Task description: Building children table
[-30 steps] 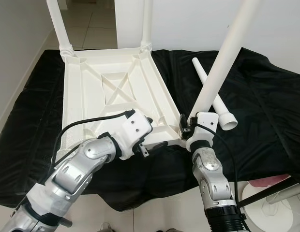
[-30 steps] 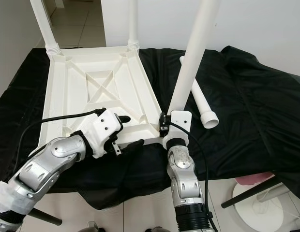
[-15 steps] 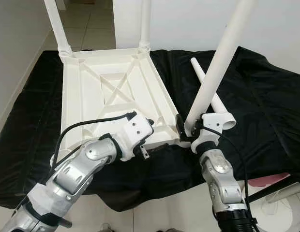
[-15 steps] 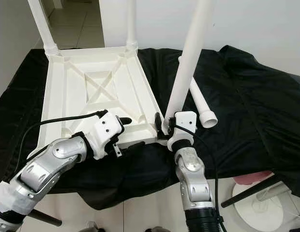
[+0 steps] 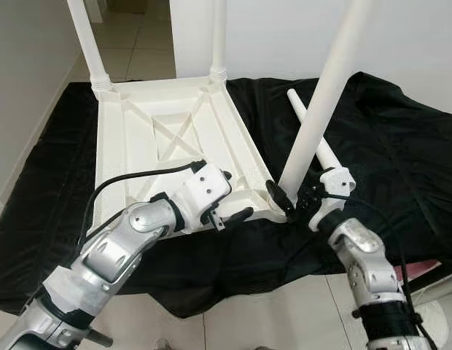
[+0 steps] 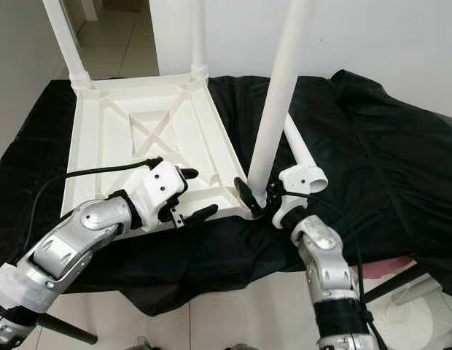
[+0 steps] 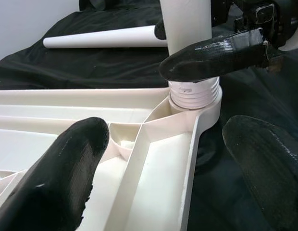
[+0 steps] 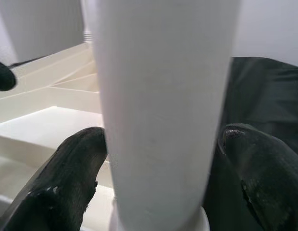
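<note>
A white plastic table top lies upside down on a black cloth, with two legs standing in its far corners. A third white leg stands tilted in the near right corner socket, its threaded base at the socket's rim. My right gripper is open around this leg just above the socket, one finger on each side. Beside it, my left gripper is open astride the table's near rim, close to that corner. A loose fourth leg lies on the cloth behind.
The black cloth covers the work surface and hangs over the near edge. The far legs rise out of frame. A white wall stands behind, with tiled floor at the far left. A white round base sits on the floor at the near right.
My right forearm has swung out to the right, and its gripper has turned around the leg's base. The leg stands a little more upright. My left gripper has edged closer to that corner.
</note>
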